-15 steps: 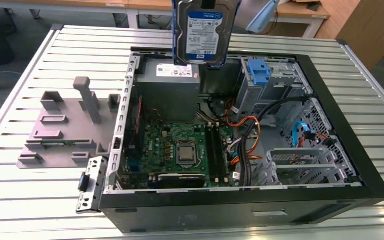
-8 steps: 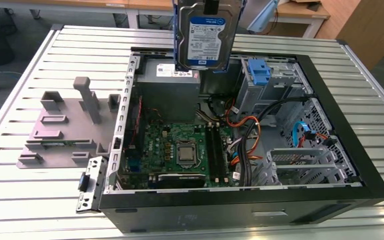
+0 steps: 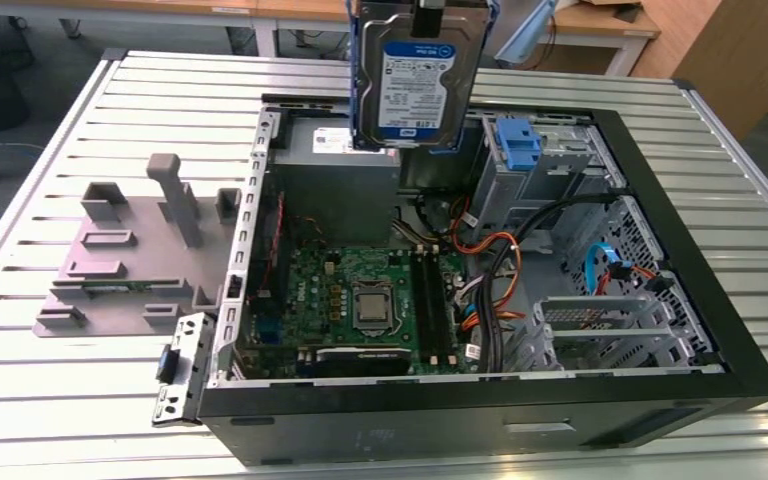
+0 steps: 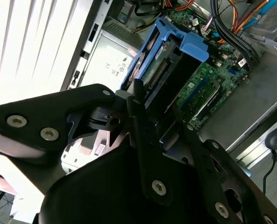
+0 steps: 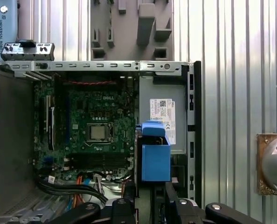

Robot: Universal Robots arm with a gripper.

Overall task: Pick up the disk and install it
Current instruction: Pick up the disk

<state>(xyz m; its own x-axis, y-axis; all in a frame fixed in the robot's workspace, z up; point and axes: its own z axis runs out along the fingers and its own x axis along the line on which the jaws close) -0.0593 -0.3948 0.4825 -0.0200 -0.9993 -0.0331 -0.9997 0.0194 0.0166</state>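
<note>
The claw (image 4: 156, 95) is pinched on the upper edge of the disk (image 3: 415, 80). The disk hangs upright beneath it, at 12 o'clock in the exterior view, above the open computer case (image 3: 707, 290) on the slatted surface (image 3: 37, 420). It is a silver drive with a white, blue-striped label, framed by a blue carrier.

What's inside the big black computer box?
Inside the black computer case: a green circuit board, orange cables, a blue plastic bracket. The silver hard disk in its blue carrier hangs above and covers part of the back.
</note>
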